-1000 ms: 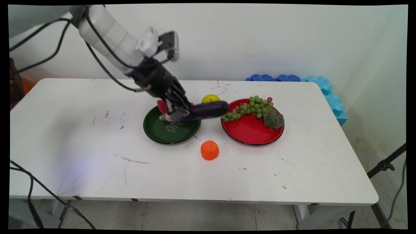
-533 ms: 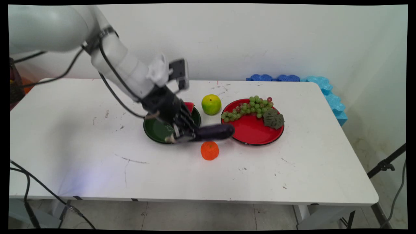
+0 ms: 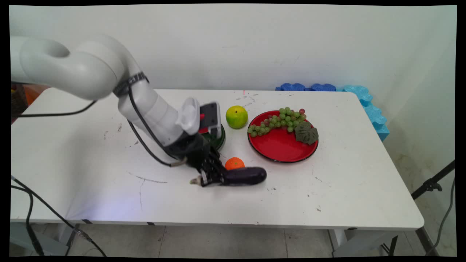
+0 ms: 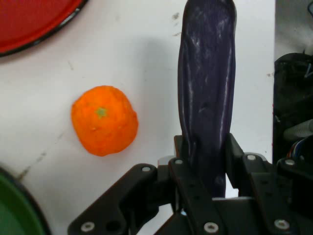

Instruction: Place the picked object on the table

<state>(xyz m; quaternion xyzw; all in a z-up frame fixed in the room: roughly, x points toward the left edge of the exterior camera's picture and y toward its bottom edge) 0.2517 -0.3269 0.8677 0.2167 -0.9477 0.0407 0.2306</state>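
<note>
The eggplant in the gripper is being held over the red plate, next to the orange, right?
Not quite. The gripper does hold the eggplant next to the orange, but over bare table, not the red plate. The main view shows the plate off to the right, behind the eggplant's tip.

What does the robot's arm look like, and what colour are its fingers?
The arm is smooth, white and rounded, like fat tubes joined together. Black cables hang along it, held by a dark band. Near its end sits a small grey box. The gripper is black, and its black fingers are built from jointed metal bars with silver screws.
</note>
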